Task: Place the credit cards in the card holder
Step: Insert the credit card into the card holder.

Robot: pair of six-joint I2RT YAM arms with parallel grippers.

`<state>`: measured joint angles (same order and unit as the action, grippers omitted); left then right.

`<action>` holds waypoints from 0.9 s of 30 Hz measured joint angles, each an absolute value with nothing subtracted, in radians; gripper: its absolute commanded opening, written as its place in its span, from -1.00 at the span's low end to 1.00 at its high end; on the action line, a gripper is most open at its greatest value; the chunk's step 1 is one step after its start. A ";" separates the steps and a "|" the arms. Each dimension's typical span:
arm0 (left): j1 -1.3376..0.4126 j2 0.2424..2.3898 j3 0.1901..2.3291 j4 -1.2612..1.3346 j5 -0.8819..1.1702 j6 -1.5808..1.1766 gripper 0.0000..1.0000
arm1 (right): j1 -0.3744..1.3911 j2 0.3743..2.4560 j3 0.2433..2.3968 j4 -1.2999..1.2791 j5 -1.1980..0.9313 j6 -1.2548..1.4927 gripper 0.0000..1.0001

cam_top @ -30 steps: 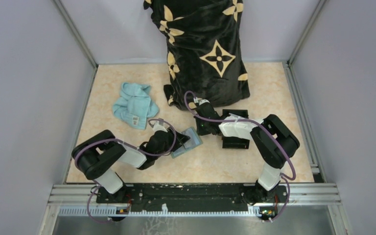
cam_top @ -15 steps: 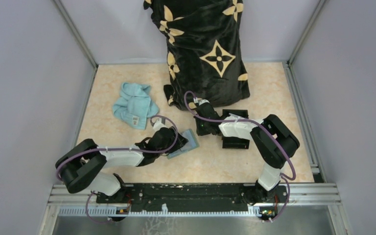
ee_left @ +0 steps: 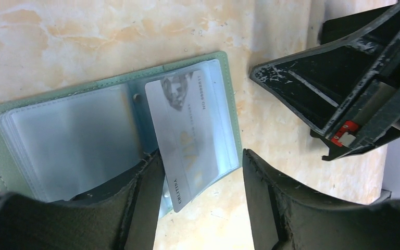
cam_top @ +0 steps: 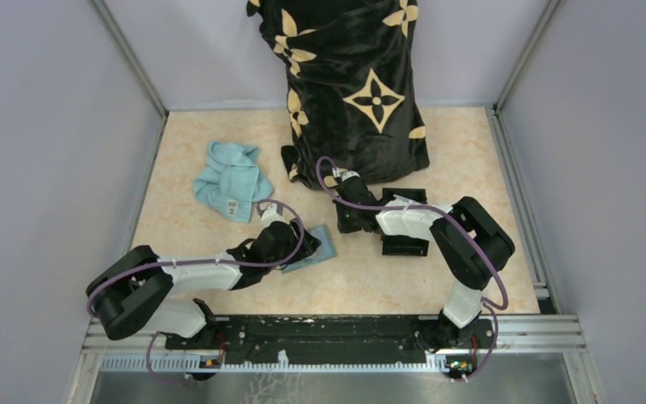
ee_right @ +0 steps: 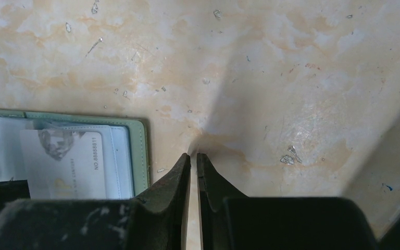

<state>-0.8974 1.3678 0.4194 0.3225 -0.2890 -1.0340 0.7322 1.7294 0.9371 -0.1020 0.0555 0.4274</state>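
Currently, the card holder (ee_left: 83, 135) lies opened flat on the tabletop (ee_right: 291, 78), between the two arms. One pale credit card (ee_left: 185, 135) sits askew in its right-hand clear sleeve, with a corner protruding past the holder's edge. The left tool (ee_left: 200, 156) is released, its jaws straddling the card. The right tool (ee_right: 193, 156) is clenched on nothing, just beside the holder. Risk: the card appears only part-seated, so a finger brushing its exposed corner could drag it out or shift the unpinned holder.
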 measured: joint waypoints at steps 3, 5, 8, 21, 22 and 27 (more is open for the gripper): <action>-0.899 1.345 0.413 0.337 -0.289 -1.013 0.34 | 0.732 1.729 0.937 -0.102 0.056 0.427 -0.81; -0.902 1.332 0.413 0.336 -0.289 -0.996 0.35 | 0.732 1.729 0.937 -0.102 0.055 0.427 -0.81; -0.902 1.332 0.432 0.301 -0.287 -0.981 0.35 | 0.732 1.729 0.937 -0.102 0.056 0.427 -0.82; -0.907 1.440 0.602 0.054 -0.271 -0.951 0.47 | 0.738 1.729 0.937 -0.104 0.043 0.427 -0.85; -0.908 1.448 0.614 0.041 -0.270 -0.949 0.48 | 0.740 1.729 0.937 -0.104 0.041 0.427 -0.85; -0.908 1.478 0.672 -0.033 -0.270 -0.945 0.59 | 0.752 1.729 0.937 -0.105 0.035 0.427 -0.86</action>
<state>-0.9085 1.4776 0.6716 -0.0330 -0.2699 -0.9447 0.7517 1.7294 0.9371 -0.1047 0.0349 0.4271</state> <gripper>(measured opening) 0.755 0.075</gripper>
